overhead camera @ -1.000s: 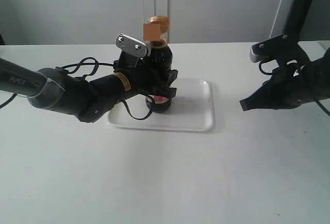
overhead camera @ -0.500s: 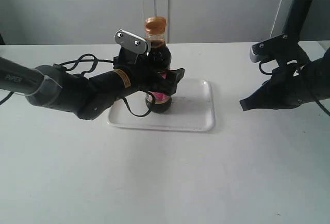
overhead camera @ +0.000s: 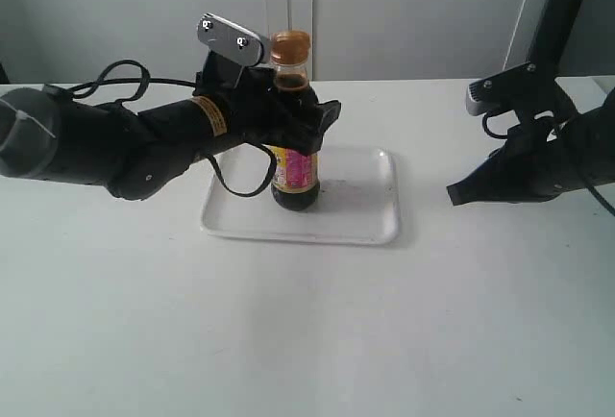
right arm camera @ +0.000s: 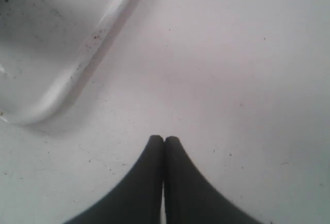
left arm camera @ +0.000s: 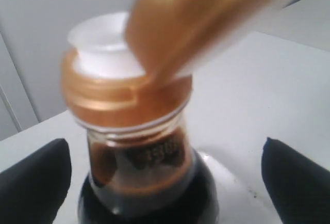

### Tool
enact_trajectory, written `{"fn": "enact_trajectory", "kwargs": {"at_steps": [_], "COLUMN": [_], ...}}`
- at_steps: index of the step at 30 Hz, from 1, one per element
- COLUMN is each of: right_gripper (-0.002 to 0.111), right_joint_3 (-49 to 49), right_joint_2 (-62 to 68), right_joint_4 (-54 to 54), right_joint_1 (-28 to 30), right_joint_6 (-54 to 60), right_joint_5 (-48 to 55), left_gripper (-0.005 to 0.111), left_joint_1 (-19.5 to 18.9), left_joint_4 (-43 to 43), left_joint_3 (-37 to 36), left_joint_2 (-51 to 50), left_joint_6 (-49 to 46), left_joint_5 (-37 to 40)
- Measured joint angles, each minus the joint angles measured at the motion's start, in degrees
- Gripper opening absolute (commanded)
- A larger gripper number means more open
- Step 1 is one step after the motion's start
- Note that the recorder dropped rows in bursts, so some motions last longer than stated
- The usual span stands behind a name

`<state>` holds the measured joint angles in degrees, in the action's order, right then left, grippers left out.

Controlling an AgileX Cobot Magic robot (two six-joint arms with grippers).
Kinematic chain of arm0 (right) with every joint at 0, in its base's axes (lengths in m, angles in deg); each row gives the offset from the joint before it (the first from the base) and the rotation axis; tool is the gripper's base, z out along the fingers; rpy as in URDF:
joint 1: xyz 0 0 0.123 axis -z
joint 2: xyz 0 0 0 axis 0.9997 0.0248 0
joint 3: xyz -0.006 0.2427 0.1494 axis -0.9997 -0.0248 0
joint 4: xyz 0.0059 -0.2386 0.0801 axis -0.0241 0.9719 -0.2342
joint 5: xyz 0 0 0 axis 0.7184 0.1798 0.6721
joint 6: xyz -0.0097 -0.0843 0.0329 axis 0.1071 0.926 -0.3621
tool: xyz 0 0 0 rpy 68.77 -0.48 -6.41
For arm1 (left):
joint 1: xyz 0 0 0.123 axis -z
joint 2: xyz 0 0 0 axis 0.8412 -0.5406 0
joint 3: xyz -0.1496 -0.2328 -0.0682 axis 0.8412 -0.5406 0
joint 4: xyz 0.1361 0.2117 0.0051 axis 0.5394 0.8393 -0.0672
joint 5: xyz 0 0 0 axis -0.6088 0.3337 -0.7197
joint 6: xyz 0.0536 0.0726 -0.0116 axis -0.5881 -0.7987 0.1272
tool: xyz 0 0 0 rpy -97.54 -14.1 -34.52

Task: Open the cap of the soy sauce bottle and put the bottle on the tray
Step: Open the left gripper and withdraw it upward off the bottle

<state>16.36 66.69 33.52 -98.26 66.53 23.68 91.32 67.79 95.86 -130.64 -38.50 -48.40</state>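
Observation:
The soy sauce bottle (overhead camera: 294,179) stands upright on the white tray (overhead camera: 365,217), dark liquid and pink-yellow label showing. Its golden-orange cap (overhead camera: 290,49) tops the neck. In the left wrist view the cap's lid (left arm camera: 206,17) is tipped up off the ribbed collar (left arm camera: 124,100), baring a white spout (left arm camera: 100,43). My left gripper (overhead camera: 309,125) is open at shoulder height, its fingers (left arm camera: 33,182) wide on either side of the bottle (left arm camera: 149,193) and not touching it. My right gripper (overhead camera: 459,193) hovers shut over the bare table to the right of the tray.
The right wrist view shows the shut right gripper (right arm camera: 164,140) above white tabletop, with a rounded corner of the tray (right arm camera: 77,74) nearby. The left arm (overhead camera: 106,143) stretches in from the left over the table. A dark post (overhead camera: 553,13) rises at the back right.
My left gripper opened off the bottle's lower body and rose to its shoulder. The bottle stays upright on the tray with its label uncovered. The right arm has not moved.

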Motion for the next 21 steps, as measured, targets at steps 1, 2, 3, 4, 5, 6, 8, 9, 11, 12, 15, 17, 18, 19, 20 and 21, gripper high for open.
{"fn": "enact_trajectory", "kwargs": {"at_steps": [1,2,3,4,5,6,8,9,11,12,15,17,18,19,20,21], "right_gripper": [0.0,0.0,0.0,0.0,0.0,0.0,0.0,0.0,0.0,0.0,0.0,0.0,0.0,0.0,0.0,0.0], "right_joint_3": [0.0,0.0,0.0,0.0,0.0,0.0,0.0,0.0,0.0,0.0,0.0,0.0,0.0,0.0,0.0,0.0], "right_joint_2": [0.0,0.0,0.0,0.0,0.0,0.0,0.0,0.0,0.0,0.0,0.0,0.0,0.0,0.0,0.0,0.0], "right_joint_4": [0.0,0.0,0.0,0.0,0.0,0.0,0.0,0.0,0.0,0.0,0.0,0.0,0.0,-0.1,-0.1,-0.1], "right_joint_1": [0.0,0.0,0.0,0.0,0.0,0.0,0.0,0.0,0.0,0.0,0.0,0.0,0.0,0.0,0.0,0.0], "right_joint_6": [0.0,0.0,0.0,0.0,0.0,0.0,0.0,0.0,0.0,0.0,0.0,0.0,0.0,0.0,0.0,0.0], "right_joint_5": [0.0,-0.1,-0.1,-0.1,-0.1,-0.1,-0.2,-0.2,-0.2,-0.2,-0.2,-0.5,-0.6,-0.6,-0.6,-0.6], "left_gripper": [0.105,0.105,0.105,0.105,0.105,0.105,0.105,0.105,0.105,0.105,0.105,0.105,0.105,0.105,0.105,0.105], "left_joint_1": [0.0,0.1,0.1,0.4,0.6,0.8,1.2,1.4,1.7,1.8,1.8,1.8,1.8,1.8,1.8,1.8], "left_joint_4": [0.4,0.8,1.3,1.6,1.8,1.9,2.0,2.0,2.1,2.1,2.2,2.3,2.3,2.3,2.3,2.3], "left_joint_3": [-0.1,-0.2,-0.2,-0.2,-0.2,-0.2,-0.2,-0.2,-0.2,-0.2,-0.2,-0.2,-0.3,-0.3,-0.3,-0.3], "left_joint_2": [0.6,1.1,1.6,2.0,2.8,3.2,4.3,5.0,6.2,6.8,9.6,11.6,12.5,12.9,14.0,14.6], "left_joint_6": [0.1,0.2,0.2,0.2,0.2,0.2,0.2,0.2,0.2,0.2,0.2,0.1,0.1,0.1,0.1,0.1], "left_joint_5": [0.1,0.3,0.3,0.3,0.4,0.4,0.6,0.9,1.3,1.6,3.4,5.4,6.1,6.5,7.4,8.0]}}
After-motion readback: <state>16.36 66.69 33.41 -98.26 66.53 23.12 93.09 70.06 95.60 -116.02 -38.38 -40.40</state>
